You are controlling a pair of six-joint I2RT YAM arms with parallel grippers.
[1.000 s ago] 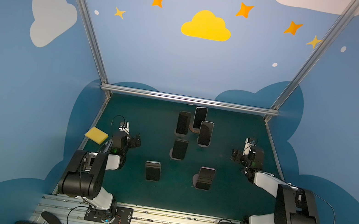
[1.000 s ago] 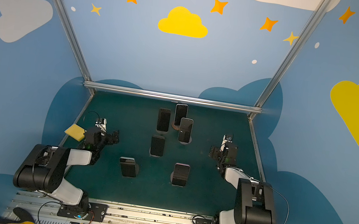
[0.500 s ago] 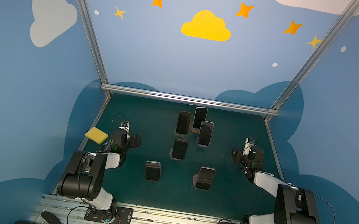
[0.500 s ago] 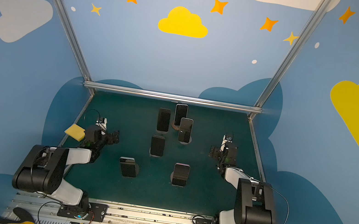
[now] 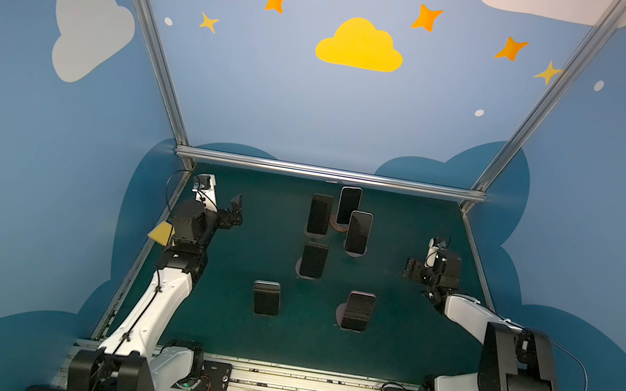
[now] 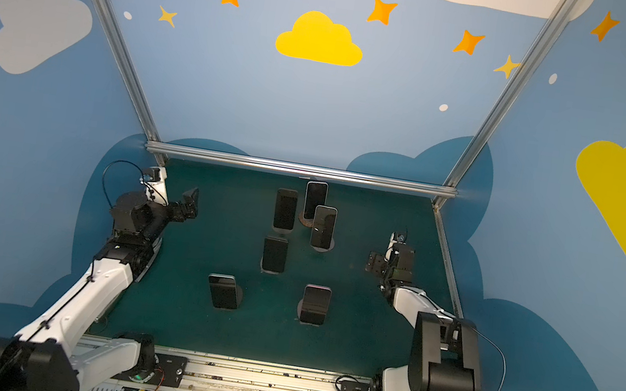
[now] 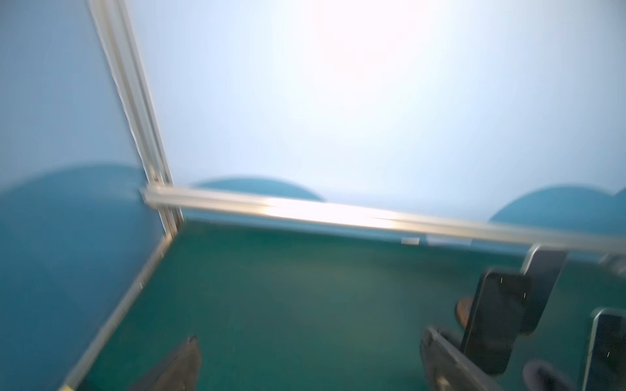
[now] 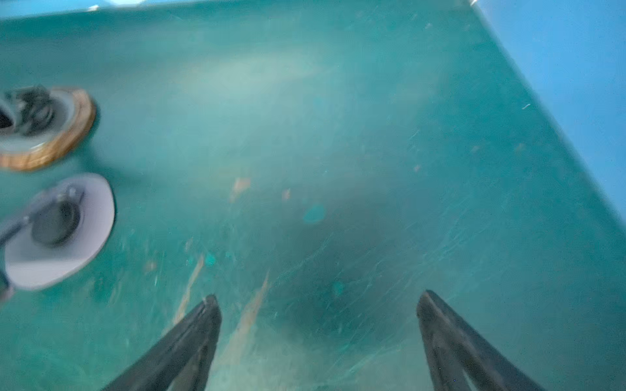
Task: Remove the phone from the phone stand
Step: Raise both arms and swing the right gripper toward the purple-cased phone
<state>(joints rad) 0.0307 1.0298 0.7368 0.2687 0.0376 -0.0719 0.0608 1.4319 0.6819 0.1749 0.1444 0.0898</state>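
While both the left gripper [image 5: 235,210] and right gripper [image 5: 413,269] gape empty, I judge each phone [image 5: 320,214] rigid, slick, best pinched by its side edges.

dark green table [image 5: 398,344], six phone stands [image 5: 340,314] standing on it, each propping a dark phone [image 5: 358,311]

Six standing phones [image 5: 313,261] crowd the middle; bare mat [image 5: 408,332] flanks them.
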